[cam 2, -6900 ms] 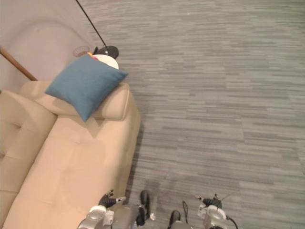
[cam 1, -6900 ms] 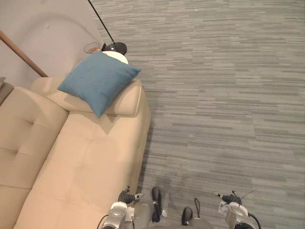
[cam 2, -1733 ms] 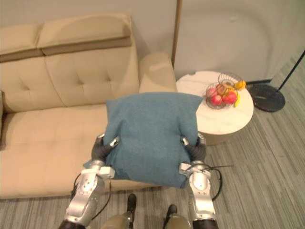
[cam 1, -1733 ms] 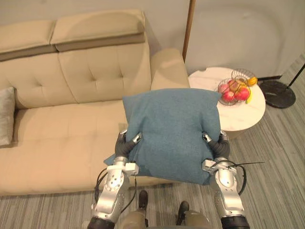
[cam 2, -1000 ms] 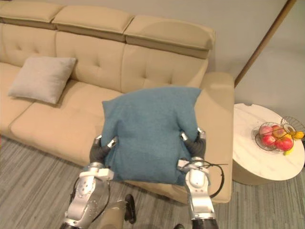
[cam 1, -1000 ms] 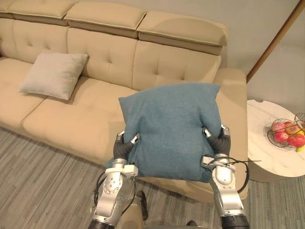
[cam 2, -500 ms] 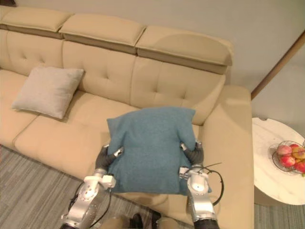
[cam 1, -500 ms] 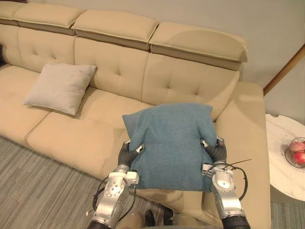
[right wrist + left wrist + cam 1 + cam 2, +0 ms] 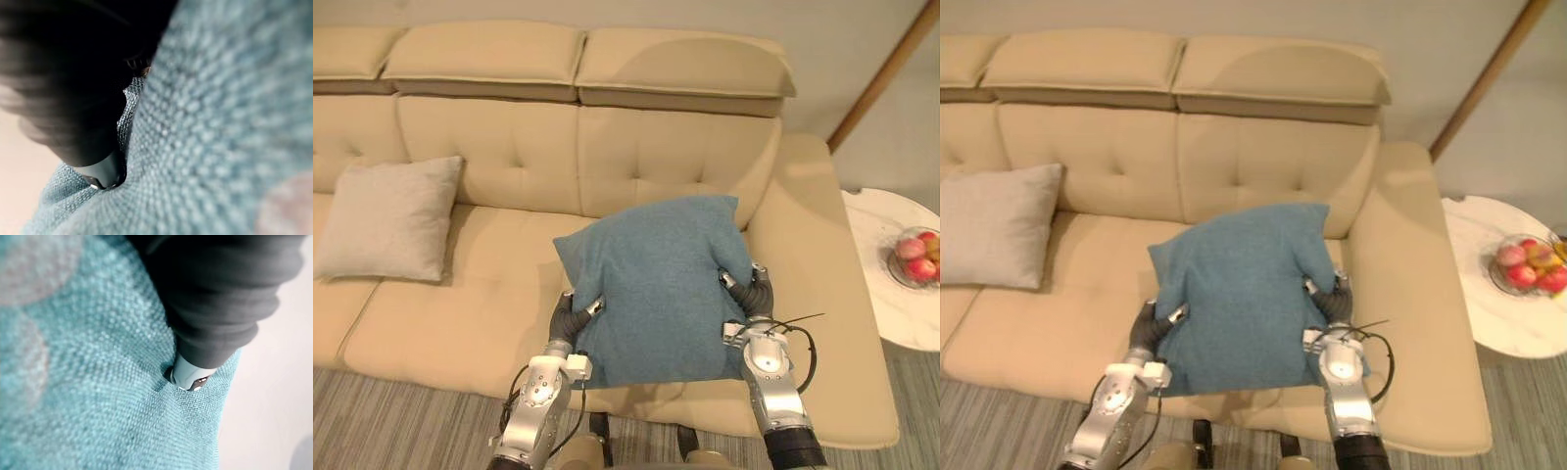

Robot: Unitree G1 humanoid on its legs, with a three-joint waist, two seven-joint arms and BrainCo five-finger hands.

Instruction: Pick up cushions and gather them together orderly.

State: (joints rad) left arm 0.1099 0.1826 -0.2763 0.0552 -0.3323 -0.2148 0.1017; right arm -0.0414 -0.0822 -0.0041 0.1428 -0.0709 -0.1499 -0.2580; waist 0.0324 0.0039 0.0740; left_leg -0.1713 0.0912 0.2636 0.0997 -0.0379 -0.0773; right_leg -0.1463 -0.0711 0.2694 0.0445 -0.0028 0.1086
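Pinching the blue cushion [image 9: 656, 284] between them, fingers curled into its side edges, the left hand [image 9: 571, 319] and right hand [image 9: 753, 296] are holding it over the sofa [image 9: 480, 137], probably risking the soft cloth slipping free short of the grey cushion [image 9: 386, 220] well beyond the left hand.

Head pair overlooks sofa [image 9: 489, 294]; wrist cameras tight against blue cushion [image 9: 98, 382].

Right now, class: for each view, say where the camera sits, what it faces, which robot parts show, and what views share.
Left eye view: head, facing down at the sofa; both arms show, left hand and right hand gripping the blue cushion.
Right eye view: alongside, same scene.
Left wrist view: left wrist, close against the blue cushion; hand's dark cover.
Right wrist view: right wrist, likewise.
Shared: blue cushion, in all.
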